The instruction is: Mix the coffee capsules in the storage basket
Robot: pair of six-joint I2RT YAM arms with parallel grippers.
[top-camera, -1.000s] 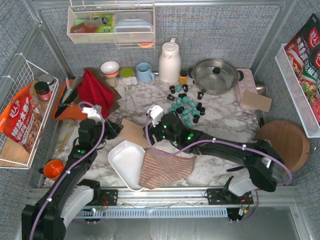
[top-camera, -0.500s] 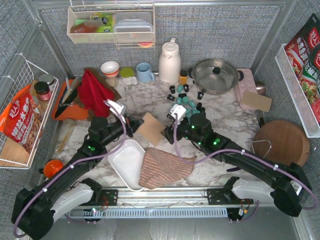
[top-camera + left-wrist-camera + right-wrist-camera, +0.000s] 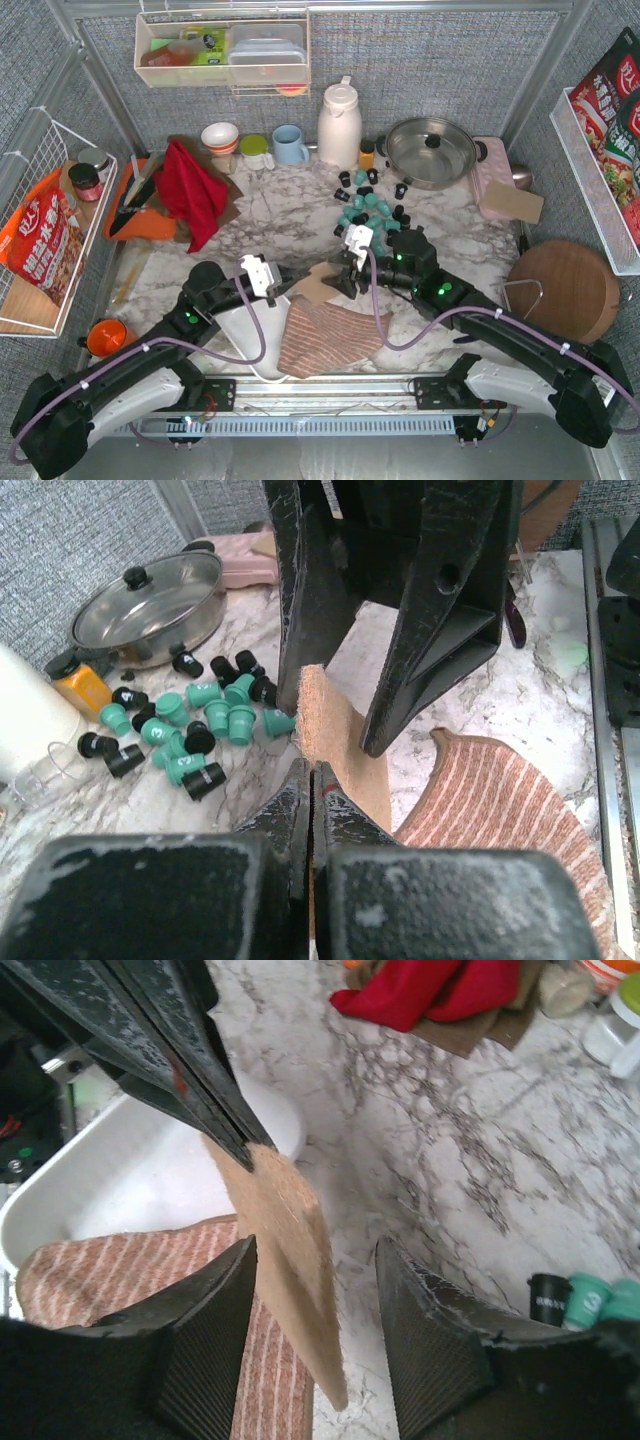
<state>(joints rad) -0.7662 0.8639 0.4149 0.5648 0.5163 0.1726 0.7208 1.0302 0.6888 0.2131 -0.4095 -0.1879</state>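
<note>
Coffee capsules (image 3: 372, 205): about ten teal and nine black, in one loose cluster on the marble, outside the one white storage basket (image 3: 130, 1175). One striped cloth (image 3: 330, 335) overlaps the basket. Left gripper (image 3: 308, 775) pinches one tan square (image 3: 280, 1210). Right gripper (image 3: 318, 1250) is spread, straddling the square.

On my feed the marble desk (image 3: 270, 215) carries a red cloth (image 3: 190, 188) at the back left, a blue mug (image 3: 289, 145) near a white jug (image 3: 339, 125), and a lidded steel pan (image 3: 430, 152) to the jug's right. Nearer me a striped cloth (image 3: 325, 335) lies flat, and a thin cork square (image 3: 335, 740) is held in the air by my left gripper. A round wooden board (image 3: 565, 285) sits at the right edge.
</note>
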